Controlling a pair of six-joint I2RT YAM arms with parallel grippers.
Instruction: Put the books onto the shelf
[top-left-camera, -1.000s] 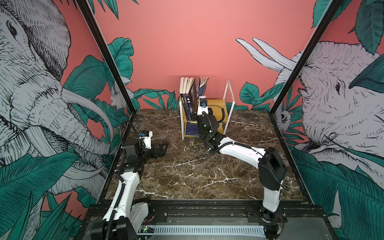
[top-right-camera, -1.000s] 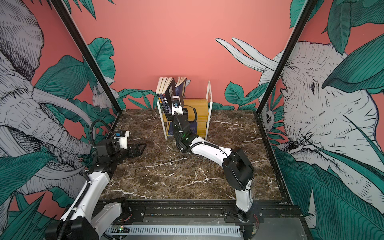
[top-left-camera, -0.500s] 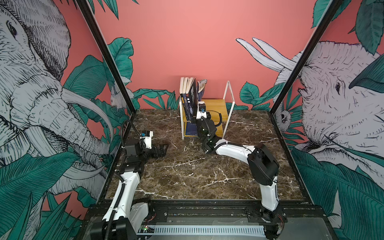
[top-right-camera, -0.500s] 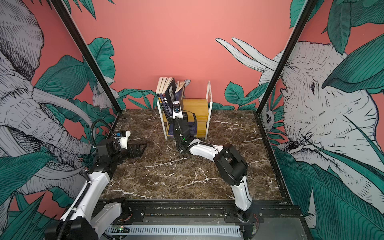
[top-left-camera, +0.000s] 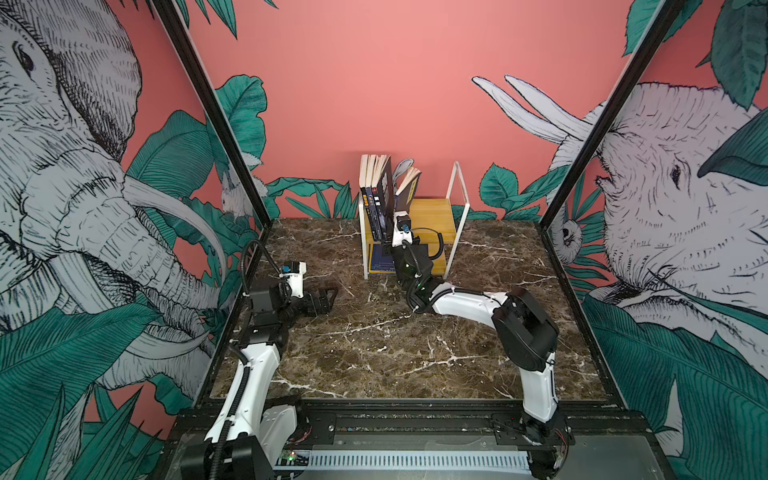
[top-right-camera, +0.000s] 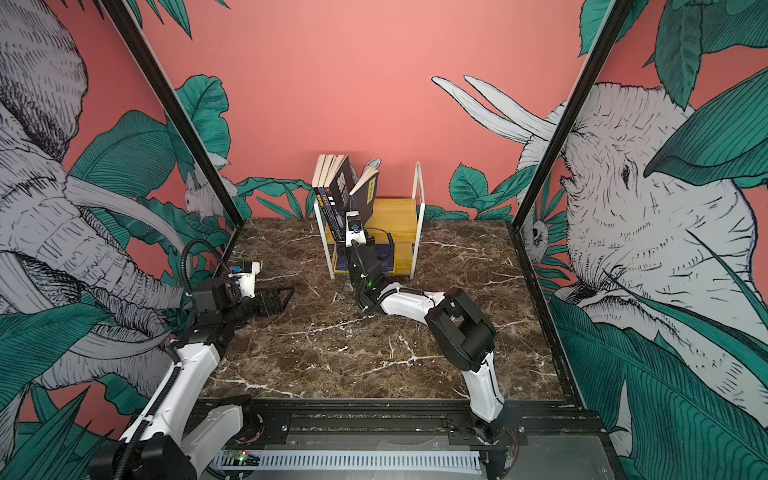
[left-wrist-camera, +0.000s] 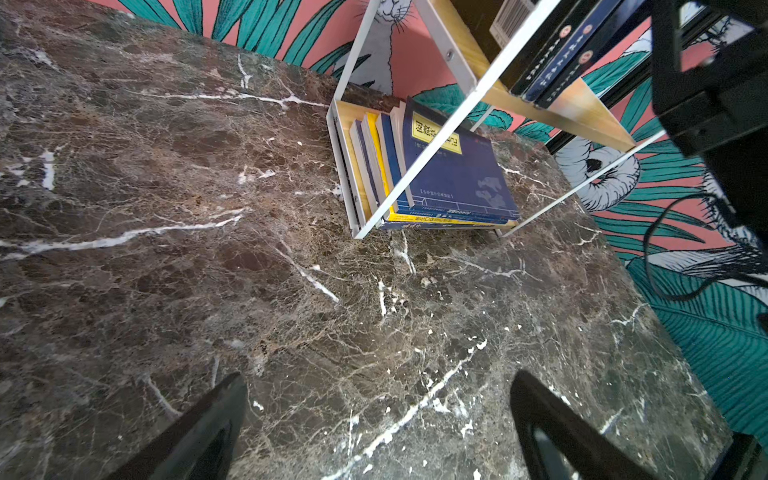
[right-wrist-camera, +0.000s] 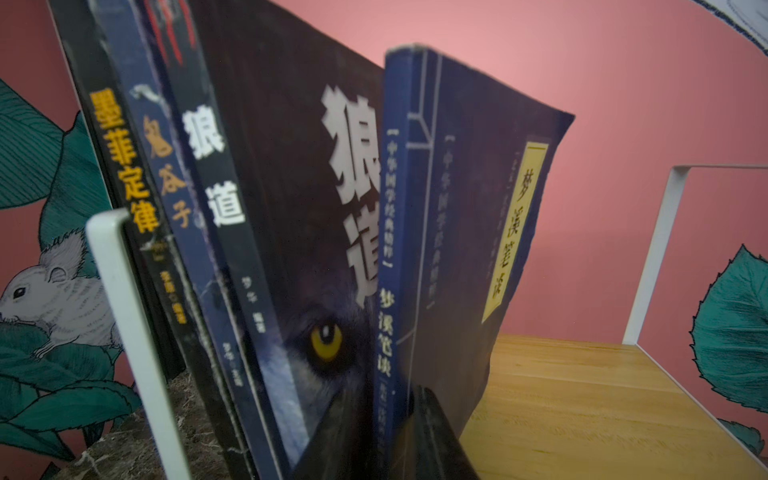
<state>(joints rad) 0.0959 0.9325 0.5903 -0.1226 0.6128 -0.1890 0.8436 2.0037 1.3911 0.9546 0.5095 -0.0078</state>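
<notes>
Dark brown marble veined with white makes up the table (top-left-camera: 374, 353). Near its left edge the left gripper (top-left-camera: 322, 300) hangs low over the stone. Its fingers (left-wrist-camera: 216, 415) are spread wide with nothing between them.

At the middle of the table's back edge stands the shelf (top-left-camera: 457, 195), yellowish wooden boards in a thin white frame. On its lower board a stack of books (left-wrist-camera: 453, 178) lies flat, a navy cover with a yellow label on top. At the left end of the upper board, a row of upright books (top-left-camera: 372, 187) is packed against the frame. The last in the row is a dark book (right-wrist-camera: 299, 208) with big white characters and a yellow eye on its cover.

Just beside it on the right stands a navy book (right-wrist-camera: 469, 208) with a yellow title label, tilted rightward. It is close to the dark book at the foot and apart from it at the top.

The right gripper (right-wrist-camera: 384, 415) sits at the foot of this book's spine, one finger on each side. From here I cannot tell whether it is pinching the book or merely straddling it. Further right, the upper board shows bare wood up to the frame.
</notes>
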